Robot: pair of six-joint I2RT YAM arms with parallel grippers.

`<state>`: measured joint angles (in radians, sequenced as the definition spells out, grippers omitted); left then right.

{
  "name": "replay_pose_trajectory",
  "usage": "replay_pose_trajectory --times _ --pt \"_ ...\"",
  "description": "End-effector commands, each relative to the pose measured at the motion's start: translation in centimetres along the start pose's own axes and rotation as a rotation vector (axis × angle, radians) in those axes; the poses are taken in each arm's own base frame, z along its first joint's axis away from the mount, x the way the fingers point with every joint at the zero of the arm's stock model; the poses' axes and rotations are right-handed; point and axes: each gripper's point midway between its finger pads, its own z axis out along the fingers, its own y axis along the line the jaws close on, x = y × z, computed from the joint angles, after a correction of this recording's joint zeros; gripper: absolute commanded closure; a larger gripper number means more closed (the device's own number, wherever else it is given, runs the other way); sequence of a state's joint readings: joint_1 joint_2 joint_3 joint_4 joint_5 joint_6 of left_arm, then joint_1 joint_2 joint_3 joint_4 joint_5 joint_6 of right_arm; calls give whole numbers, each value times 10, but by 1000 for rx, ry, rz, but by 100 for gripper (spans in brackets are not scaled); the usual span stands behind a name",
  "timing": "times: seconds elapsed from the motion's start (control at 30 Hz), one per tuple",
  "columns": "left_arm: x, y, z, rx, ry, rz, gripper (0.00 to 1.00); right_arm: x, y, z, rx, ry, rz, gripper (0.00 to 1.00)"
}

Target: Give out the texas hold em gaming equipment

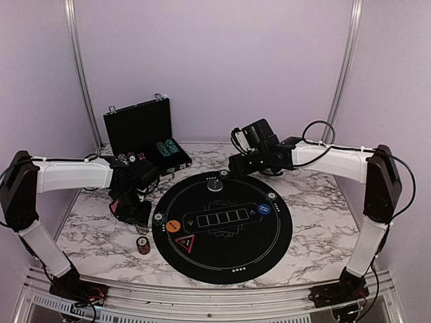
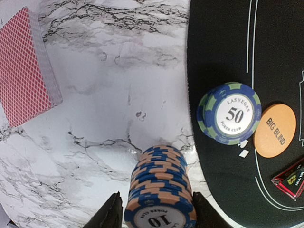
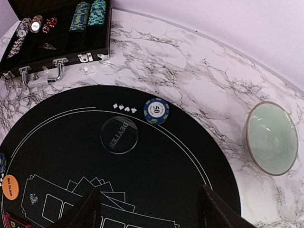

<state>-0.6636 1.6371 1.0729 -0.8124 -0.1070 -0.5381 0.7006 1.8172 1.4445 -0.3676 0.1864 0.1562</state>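
Observation:
A stack of blue-and-orange "10" poker chips stands on the marble just left of the black mat. My left gripper straddles its top, open, with a thin gap at the left finger. From above, that stack shows just below the left gripper. A "50" chip stack and the orange Big Blind disc lie on the mat's left edge. Red-backed cards lie on the marble. My right gripper hangs open and empty over the mat, near the clear Dealer disc and another "50" chip.
The open black case with more chips stands at the back left. A pale green bowl sits on the marble right of the mat. A red triangular marker and a blue disc lie on the mat.

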Motion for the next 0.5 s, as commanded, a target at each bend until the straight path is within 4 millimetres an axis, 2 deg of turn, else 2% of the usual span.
replay_pose_trajectory --times 0.0,0.47 --pt "3 7 -3 -15 -2 -1 51 -15 -5 -13 7 -36 18 33" --pt "1 5 -5 -6 -12 2 61 -15 -6 -14 9 -36 22 33"
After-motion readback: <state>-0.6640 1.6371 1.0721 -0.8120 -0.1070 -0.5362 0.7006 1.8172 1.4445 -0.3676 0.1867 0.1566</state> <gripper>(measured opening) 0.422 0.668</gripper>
